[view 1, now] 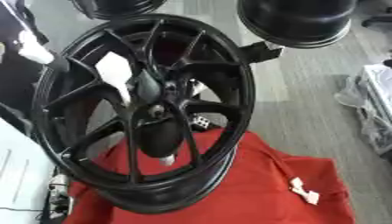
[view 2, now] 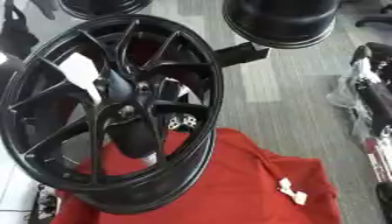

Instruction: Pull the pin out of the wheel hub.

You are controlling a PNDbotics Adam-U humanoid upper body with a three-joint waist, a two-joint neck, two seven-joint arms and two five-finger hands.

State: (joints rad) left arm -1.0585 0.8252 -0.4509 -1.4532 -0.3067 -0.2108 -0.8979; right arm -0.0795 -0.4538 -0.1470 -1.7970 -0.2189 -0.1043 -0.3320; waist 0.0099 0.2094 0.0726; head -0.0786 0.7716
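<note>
Black spoked wheel hub [view 1: 145, 113] above red cloth [view 1: 253, 188]; no legible lettering; hand state indiscernible.

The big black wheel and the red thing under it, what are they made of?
The wheel looks like metal with glossy black paint: its rim and thin spokes catch the light. The red cloth seems to be soft fabric with a dull finish: it lies in folds and wrinkles and does not shine.

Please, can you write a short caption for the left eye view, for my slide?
Black spoked wheel standing tilted on a red cloth, grey floor behind.
</note>
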